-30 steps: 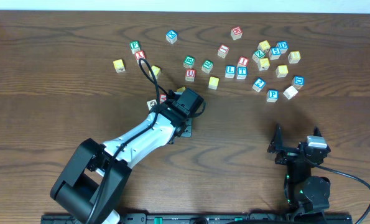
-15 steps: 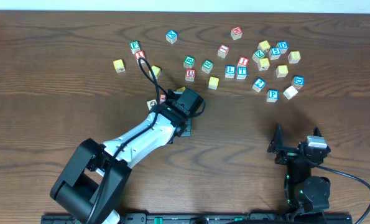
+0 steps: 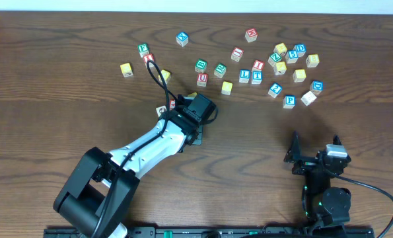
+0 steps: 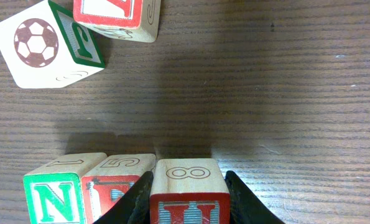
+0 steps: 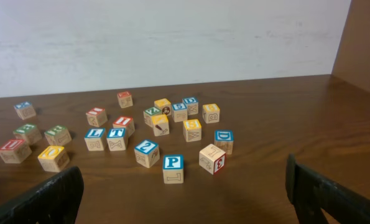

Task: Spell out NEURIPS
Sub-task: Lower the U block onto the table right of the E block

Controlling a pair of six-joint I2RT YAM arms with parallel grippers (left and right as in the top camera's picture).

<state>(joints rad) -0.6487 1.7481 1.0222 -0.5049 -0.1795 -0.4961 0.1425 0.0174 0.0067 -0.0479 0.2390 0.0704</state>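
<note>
My left gripper (image 4: 188, 200) is shut on a pale wooden cube (image 4: 188, 180) that has a red letter face, cut off by the frame's edge, and an outlined 8 on top. The cube rests on the table, next to a red-faced cube (image 4: 117, 186) and a green N cube (image 4: 53, 194), all in one row. From overhead the left gripper (image 3: 193, 135) hides this row. A blue P cube (image 5: 173, 164) and a red I cube (image 5: 123, 122) lie among the loose cubes. My right gripper (image 5: 185, 199) stands open and empty, low near the table's front edge (image 3: 313, 147).
A soccer-ball cube (image 4: 45, 43) and a red cube (image 4: 116, 15) lie just beyond the row. Several loose cubes are scattered across the far half of the table (image 3: 275, 66). A pale wall (image 5: 172, 37) stands behind them.
</note>
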